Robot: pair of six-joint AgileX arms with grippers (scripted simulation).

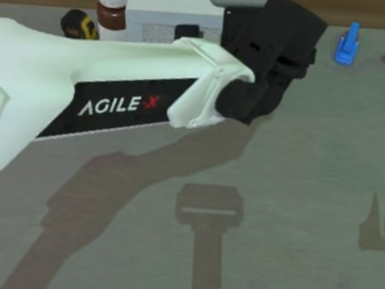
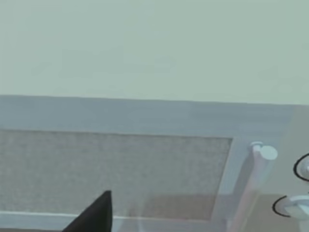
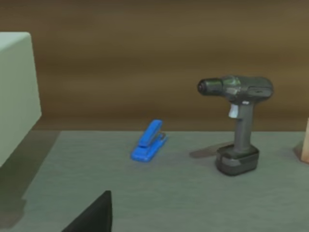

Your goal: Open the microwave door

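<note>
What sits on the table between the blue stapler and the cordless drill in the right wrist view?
Nothing: in the right wrist view, the grey table is bare between the blue stapler and the cordless drill, apart from the drill's shadow.

The microwave stands at the far edge of the counter, and the left arm reaches across in front of it, its black wrist block covering the microwave's right part from above. Just left of the microwave a brown jar with a white lid and a yellow-and-black tape measure crowd that side. Right of the microwave lies open counter up to a blue stapler, with a cordless drill standing beyond the stapler. The microwave door is flat and shut; its vertical handle stands proud of the panel, with 2 knobs just beside the handle. The counter nearer than the microwave is bare.
</note>
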